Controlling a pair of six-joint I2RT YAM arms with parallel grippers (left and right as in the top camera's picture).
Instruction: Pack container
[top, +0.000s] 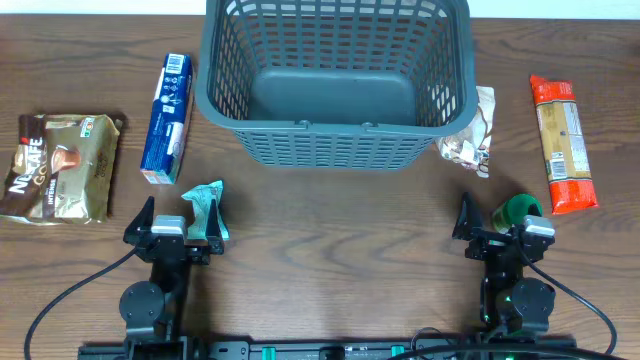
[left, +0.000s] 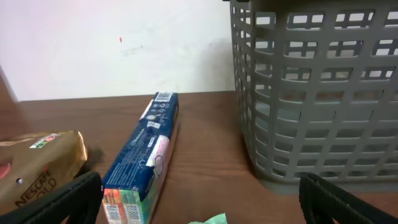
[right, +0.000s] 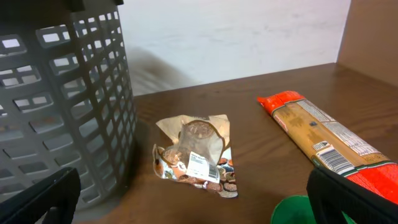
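The grey-teal slatted container (top: 338, 140) stands at the back middle of the table; its base shows nothing inside. It also shows in the left wrist view (left: 317, 93) and the right wrist view (right: 56, 106). My left gripper (top: 180, 225) is open and empty near the front left, a small teal packet (top: 207, 205) between its fingers' reach. My right gripper (top: 497, 222) is open and empty near the front right, beside a green round item (top: 518, 209).
A blue box (top: 166, 118) and a gold Nescafe pouch (top: 62, 165) lie left of the container. A crumpled snack bag (top: 471, 131) lies at its right side, and an orange-ended long packet (top: 561, 143) lies further right.
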